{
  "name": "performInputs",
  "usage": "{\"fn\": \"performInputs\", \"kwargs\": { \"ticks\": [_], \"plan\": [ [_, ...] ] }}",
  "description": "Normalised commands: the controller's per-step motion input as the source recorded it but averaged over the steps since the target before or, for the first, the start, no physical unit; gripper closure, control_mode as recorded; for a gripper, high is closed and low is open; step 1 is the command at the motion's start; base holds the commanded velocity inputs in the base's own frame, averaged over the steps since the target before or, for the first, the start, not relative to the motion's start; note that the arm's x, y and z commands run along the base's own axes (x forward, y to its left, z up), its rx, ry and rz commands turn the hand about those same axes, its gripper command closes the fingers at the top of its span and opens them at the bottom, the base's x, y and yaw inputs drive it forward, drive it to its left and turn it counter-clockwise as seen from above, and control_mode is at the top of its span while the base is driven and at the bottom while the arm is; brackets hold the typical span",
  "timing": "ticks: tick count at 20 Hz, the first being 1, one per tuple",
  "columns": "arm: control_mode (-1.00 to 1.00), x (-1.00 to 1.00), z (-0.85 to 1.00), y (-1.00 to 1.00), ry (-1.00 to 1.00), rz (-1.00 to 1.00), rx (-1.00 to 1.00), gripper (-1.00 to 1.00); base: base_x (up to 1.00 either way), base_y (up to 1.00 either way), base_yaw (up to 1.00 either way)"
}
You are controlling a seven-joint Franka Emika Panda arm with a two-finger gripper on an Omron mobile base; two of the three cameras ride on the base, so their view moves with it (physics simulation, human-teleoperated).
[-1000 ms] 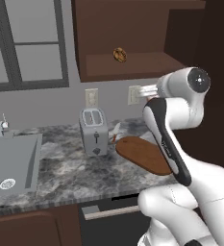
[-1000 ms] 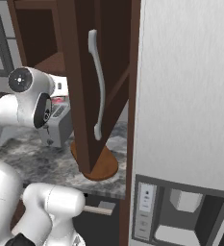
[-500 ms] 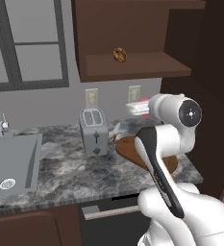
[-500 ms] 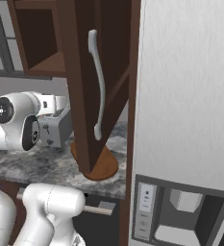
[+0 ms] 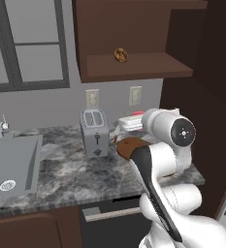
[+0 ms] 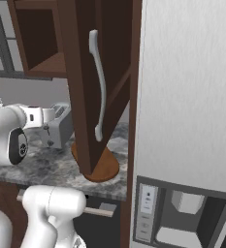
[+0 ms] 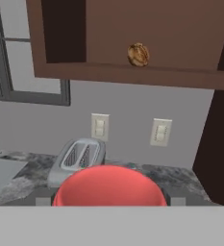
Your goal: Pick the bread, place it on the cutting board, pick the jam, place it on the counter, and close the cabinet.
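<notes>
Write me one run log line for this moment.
held: small red jam jar | round golden-brown bread: on cabinet shelf | dark brown wooden cabinet door: open

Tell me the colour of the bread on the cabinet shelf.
Golden-brown, mottled with dark specks; the bread shows best in the hand view.

Golden-brown mottling with dark specks is noted on the bread point(image 5: 120, 54). The cabinet point(image 5: 134, 68) is finished in dark brown wood, its bar handle point(image 6: 99, 87) in silver. Grey-and-white marbling is seen on the tabletop point(image 5: 71, 169). The cutting board point(image 6: 102, 167) is reddish-brown, the jam point(image 7: 108, 186) red, the toaster point(image 5: 95, 131) grey.
</notes>
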Motion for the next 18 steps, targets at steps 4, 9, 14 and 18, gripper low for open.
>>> {"fn": "performInputs", "kwargs": {
  "ticks": [4,9,14,18],
  "plan": [
    [-1.00,-0.28,-0.28,0.29,0.00,0.00,0.00,1.00,0.00,0.00,0.00],
    [-1.00,-0.15,-0.25,0.33,0.00,0.00,0.00,1.00,0.00,0.00,0.00],
    [-1.00,-0.01,-0.33,0.35,0.00,0.00,0.00,1.00,0.00,0.00,0.00],
    [-1.00,0.00,-0.35,0.34,0.00,0.00,0.00,1.00,0.00,0.00,0.00]
  ]
}}
